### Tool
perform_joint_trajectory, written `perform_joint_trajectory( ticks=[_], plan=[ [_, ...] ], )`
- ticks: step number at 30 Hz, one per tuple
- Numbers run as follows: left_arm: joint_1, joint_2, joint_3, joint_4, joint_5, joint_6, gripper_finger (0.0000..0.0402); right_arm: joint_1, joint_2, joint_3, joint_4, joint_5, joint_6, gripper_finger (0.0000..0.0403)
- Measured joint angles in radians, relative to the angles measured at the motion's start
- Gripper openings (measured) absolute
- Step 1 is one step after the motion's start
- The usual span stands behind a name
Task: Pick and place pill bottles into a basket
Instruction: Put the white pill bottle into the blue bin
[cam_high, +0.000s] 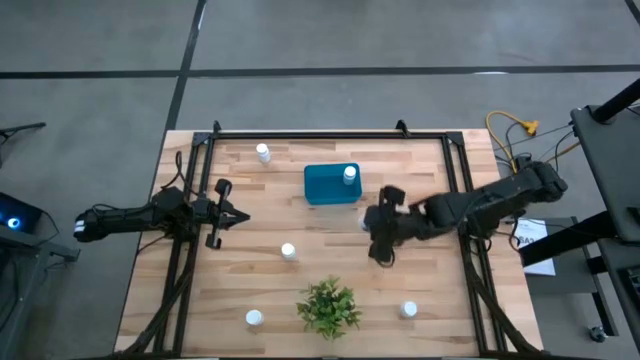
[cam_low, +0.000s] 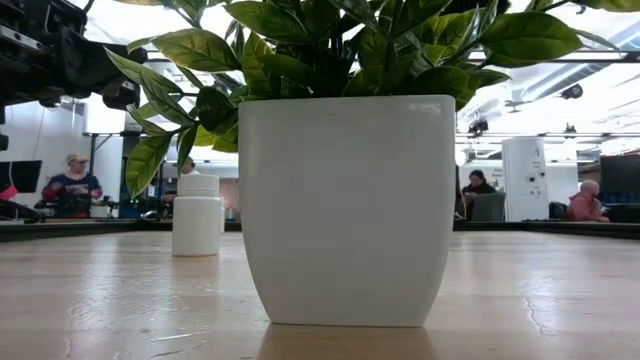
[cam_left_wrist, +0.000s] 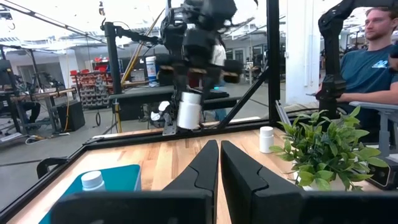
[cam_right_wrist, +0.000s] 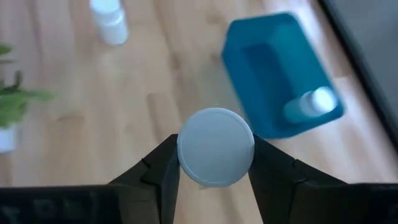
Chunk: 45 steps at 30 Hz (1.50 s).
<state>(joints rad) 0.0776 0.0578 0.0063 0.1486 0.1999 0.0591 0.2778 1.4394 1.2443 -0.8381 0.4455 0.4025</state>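
Over the table's middle right, my right gripper (cam_high: 372, 228) is shut on a white pill bottle (cam_left_wrist: 189, 109), a little to the near right of the teal basket (cam_high: 330, 186). One pill bottle (cam_high: 349, 175) lies in the basket. More bottles stand on the table at the far left (cam_high: 263, 153), in the middle (cam_high: 288, 251), near left (cam_high: 254, 318) and near right (cam_high: 408, 310). My left gripper (cam_high: 228, 206) hovers shut at the table's left side, holding nothing. My right gripper pinches the bottle at its cap end (cam_right_wrist: 185, 149) between its two fingers, one finger on each side of the round cap. The fingers slant down from above. The bottle hangs below them, tilted, its body (cam_left_wrist: 188, 115) lifted clear of the table.
A potted green plant (cam_high: 328, 308) in a white pot (cam_low: 345, 200) stands near the front edge, between the two near bottles. A black frame (cam_high: 330, 133) runs along the table's far edge and sides. People sit in the room beyond the table.
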Motion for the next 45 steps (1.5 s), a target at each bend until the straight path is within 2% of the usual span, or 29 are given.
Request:
perform_joint_trajectory(
  ticks=[4, 9, 13, 19, 25, 29, 45],
  plan=[
    [0.000, 0.000, 0.000, 0.000, 0.000, 0.000, 0.0002, -0.111, -0.006, 0.033, 0.004, -0.031, -0.120, 0.0144],
    [0.000, 0.000, 0.000, 0.000, 0.000, 0.000, 0.0002, -0.260, 0.002, 0.044, 0.054, -0.123, -0.239, 0.0144],
    [0.000, -0.001, 0.000, 0.001, 0.000, 0.000, 0.0002, -0.360, 0.002, 0.030, 0.119, -0.218, -0.305, 0.0144],
    [0.000, 0.000, 0.000, 0.000, 0.000, 0.000, 0.0002, -0.461, 0.002, 0.007, 0.137, -0.301, -0.360, 0.0144],
    [0.000, 0.000, 0.000, 0.000, 0.000, 0.000, 0.0002, -0.531, 0.002, -0.002, 0.138, -0.337, -0.407, 0.0144],
    [0.000, 0.000, 0.000, 0.000, 0.000, 0.000, 0.0002, -0.580, 0.020, -0.006, 0.144, -0.420, -0.410, 0.0144],
    [0.000, 0.000, 0.000, 0.000, 0.000, 0.000, 0.0002, -0.609, 0.229, 0.058, 0.169, -0.436, -0.488, 0.0144]
  ],
)
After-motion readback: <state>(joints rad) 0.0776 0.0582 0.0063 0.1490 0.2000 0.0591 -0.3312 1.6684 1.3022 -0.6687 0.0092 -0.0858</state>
